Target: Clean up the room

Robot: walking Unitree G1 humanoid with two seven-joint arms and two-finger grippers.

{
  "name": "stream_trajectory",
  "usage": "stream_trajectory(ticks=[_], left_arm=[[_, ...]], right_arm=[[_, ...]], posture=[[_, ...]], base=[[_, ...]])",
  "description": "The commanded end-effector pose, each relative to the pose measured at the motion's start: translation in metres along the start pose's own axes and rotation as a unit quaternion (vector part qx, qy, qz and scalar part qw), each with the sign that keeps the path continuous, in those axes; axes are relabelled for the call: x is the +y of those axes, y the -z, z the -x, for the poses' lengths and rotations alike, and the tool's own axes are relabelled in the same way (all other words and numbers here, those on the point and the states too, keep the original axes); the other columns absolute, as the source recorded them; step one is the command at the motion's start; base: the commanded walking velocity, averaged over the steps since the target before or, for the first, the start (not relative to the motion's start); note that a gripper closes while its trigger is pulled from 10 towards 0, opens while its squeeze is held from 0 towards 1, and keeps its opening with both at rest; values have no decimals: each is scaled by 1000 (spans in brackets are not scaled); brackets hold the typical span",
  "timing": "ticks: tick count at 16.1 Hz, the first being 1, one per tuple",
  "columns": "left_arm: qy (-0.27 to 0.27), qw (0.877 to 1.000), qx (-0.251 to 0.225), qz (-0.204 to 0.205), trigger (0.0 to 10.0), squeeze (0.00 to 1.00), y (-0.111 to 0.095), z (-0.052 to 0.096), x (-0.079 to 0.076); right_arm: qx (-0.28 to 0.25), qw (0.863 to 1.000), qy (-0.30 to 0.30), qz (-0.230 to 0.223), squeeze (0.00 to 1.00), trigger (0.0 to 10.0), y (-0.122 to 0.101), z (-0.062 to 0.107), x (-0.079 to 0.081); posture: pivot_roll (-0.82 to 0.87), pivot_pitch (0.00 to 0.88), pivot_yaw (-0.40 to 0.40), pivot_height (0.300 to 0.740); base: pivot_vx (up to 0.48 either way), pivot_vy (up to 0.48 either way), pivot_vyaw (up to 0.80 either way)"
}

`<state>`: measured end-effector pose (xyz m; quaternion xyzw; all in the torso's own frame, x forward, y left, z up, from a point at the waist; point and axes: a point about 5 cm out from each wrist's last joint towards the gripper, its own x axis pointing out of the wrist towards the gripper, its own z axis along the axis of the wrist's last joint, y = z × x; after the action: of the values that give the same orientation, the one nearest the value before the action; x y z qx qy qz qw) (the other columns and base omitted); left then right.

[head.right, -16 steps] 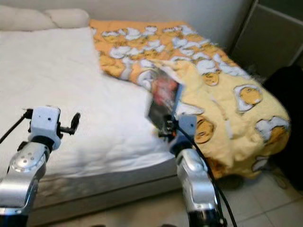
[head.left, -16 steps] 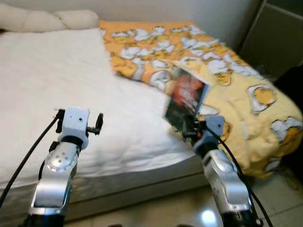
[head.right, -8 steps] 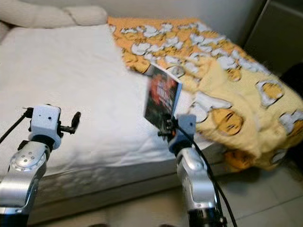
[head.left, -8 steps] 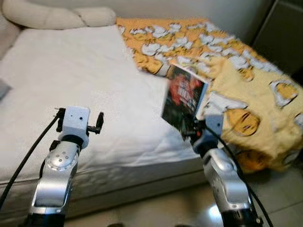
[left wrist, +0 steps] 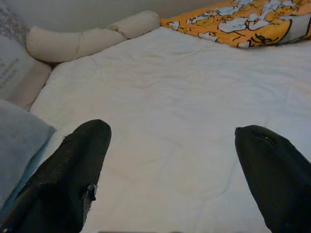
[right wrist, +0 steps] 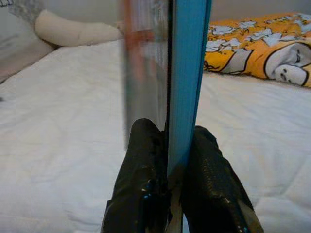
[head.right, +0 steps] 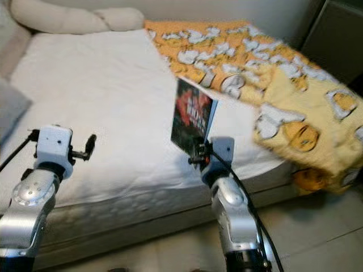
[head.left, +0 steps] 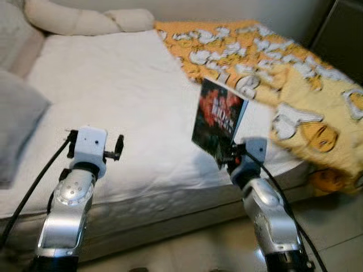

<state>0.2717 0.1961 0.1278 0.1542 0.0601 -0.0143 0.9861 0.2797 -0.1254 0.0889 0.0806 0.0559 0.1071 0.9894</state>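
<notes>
My right gripper [head.left: 227,156] is shut on the bottom edge of a book [head.left: 218,119] with a dark red-and-black cover, held upright over the front edge of the bed. In the right wrist view the book [right wrist: 187,73] stands edge-on, its blue side showing, clamped between the two black fingers [right wrist: 143,160]. My left gripper [head.left: 116,148] hovers over the white mattress [head.left: 113,96] on the left. The left wrist view shows its fingers [left wrist: 82,160] spread wide apart with nothing between them.
An orange and yellow blanket [head.left: 272,62] with cartoon figures covers the bed's right side and hangs over its corner. Cream bolsters [head.left: 85,21] lie along the headboard, and a grey pillow [head.left: 17,124] sits at the left. Tiled floor [head.left: 334,215] lies in front of the bed.
The camera has swung left, bringing the grey pillow into view and pushing the blanket rightward. The book stays clamped in my right gripper, and the left gripper keeps its pose.
</notes>
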Motion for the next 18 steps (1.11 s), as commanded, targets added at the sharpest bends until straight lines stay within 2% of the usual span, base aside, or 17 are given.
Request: stream_trajectory(ticks=[1,5,8,11,12,18], left_arm=[[1,1000,-2,-4,10000,0,-1,0,0],[-3,1000,-7,-1,10000,0,-3,-2,2],[-19,999,-31,17,10000,0,-11,-4,0],[-28,999,-40,16,10000,0,-12,-5,4],[-33,998,-42,26,10000,0,-13,-5,6],[-28,999,-31,19,10000,0,-9,-4,5]], right_arm=[[-22,1000,9,-3,0,10000,-9,-1,-4],[-22,1000,6,-2,0,10000,-9,-2,-4],[-22,1000,1,-3,0,10000,-9,-2,-4],[-19,1000,3,-5,0,10000,-8,-3,-5],[-18,1000,4,-5,0,10000,-8,-3,-6],[-13,1000,10,-2,0,10000,-7,-3,-8]], posture=[[-12,0,-42,740],[-8,0,-41,740],[-8,0,-40,740],[-8,0,-40,740],[-8,0,-40,740],[-9,0,-41,740]], base=[[0,461,0],[0,418,0],[0,0,0],[0,0,0],[277,0,0],[282,0,0]])
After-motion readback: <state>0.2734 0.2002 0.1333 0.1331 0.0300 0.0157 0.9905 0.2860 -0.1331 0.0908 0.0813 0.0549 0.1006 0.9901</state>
